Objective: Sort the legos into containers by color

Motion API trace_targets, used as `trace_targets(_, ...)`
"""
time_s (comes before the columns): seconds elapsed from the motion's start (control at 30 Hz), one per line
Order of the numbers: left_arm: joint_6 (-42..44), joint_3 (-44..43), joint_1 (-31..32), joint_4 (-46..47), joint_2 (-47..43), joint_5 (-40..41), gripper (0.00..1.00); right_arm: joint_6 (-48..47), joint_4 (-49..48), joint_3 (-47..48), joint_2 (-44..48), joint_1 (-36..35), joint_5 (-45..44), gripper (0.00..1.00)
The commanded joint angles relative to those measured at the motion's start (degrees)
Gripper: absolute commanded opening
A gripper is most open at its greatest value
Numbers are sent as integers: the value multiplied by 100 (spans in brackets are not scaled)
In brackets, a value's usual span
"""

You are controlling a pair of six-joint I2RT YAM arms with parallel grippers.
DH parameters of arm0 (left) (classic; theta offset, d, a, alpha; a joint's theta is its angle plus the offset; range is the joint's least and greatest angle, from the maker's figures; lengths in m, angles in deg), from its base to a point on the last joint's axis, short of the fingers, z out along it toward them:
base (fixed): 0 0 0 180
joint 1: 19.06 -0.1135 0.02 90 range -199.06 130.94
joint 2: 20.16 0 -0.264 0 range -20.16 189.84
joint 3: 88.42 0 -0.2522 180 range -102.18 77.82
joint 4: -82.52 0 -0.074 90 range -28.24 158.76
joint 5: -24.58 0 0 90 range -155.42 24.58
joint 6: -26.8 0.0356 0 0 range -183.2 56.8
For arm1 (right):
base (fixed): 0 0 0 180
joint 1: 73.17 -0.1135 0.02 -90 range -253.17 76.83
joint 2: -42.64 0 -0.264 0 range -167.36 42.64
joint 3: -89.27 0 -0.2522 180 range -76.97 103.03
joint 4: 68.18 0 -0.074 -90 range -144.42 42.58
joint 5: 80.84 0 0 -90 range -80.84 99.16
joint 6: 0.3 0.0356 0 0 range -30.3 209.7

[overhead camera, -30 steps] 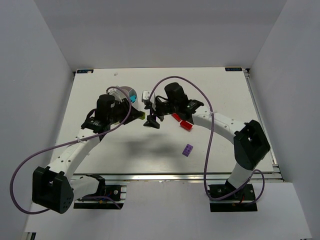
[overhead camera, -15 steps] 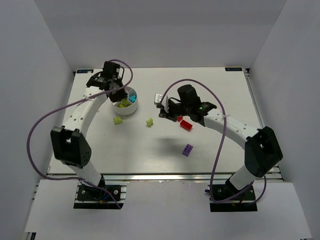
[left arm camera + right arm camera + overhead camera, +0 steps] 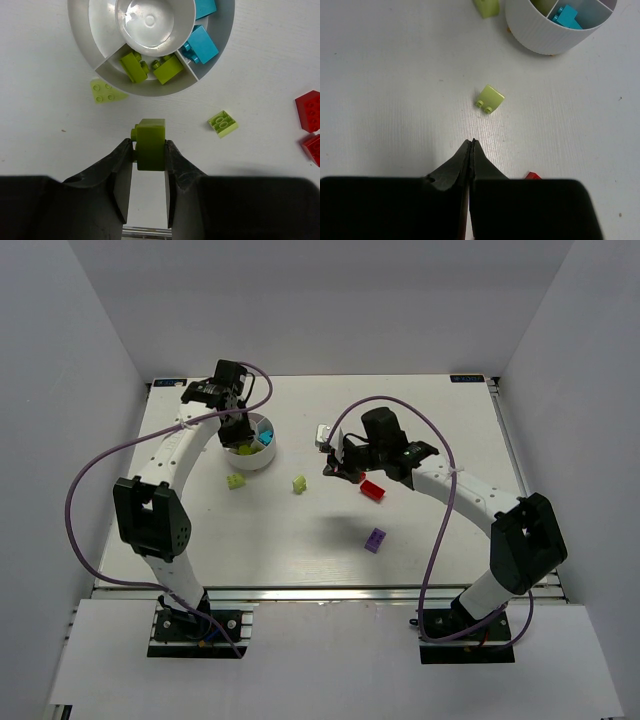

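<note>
My left gripper (image 3: 149, 146) is shut on a lime-green lego (image 3: 150, 144) and hangs above the white dish (image 3: 150, 93), near its edge. In the top view it (image 3: 240, 428) sits over the dish (image 3: 266, 459). One container holds two lime legos (image 3: 167, 69); the one beside it holds cyan legos (image 3: 202, 44). Loose on the table lie two lime legos (image 3: 235, 481) (image 3: 299, 483), two red ones (image 3: 372, 489) and a purple one (image 3: 375, 539). My right gripper (image 3: 471, 142) is shut and empty, just short of a lime lego (image 3: 490, 98).
The two arms reach in from the near edge, the left to the dish at the back left and the right to near the middle of the table. The red legos (image 3: 309, 110) lie right beside my right gripper (image 3: 333, 468). White walls enclose the table on three sides.
The left arm swung from beside the dish to over it with the lime lego. The right gripper went from open to shut with nothing in it and drew back slightly right.
</note>
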State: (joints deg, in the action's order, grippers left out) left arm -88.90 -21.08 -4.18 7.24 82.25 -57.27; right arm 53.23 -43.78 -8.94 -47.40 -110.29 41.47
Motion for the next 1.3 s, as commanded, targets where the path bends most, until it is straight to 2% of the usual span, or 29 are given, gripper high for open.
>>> trace_targets(0.0, 64, 89, -2, 8, -336, 47, 0, 52, 53, 87, 162, 21, 170, 0)
trace_targets(0.87, 179, 239, -116, 149, -538, 170, 0, 17, 202, 158, 110, 30, 222, 0)
trace_targets(1.27, 144, 256, -134, 263, -678, 162, 0, -545, 641, 255, 74, 39, 477, 3)
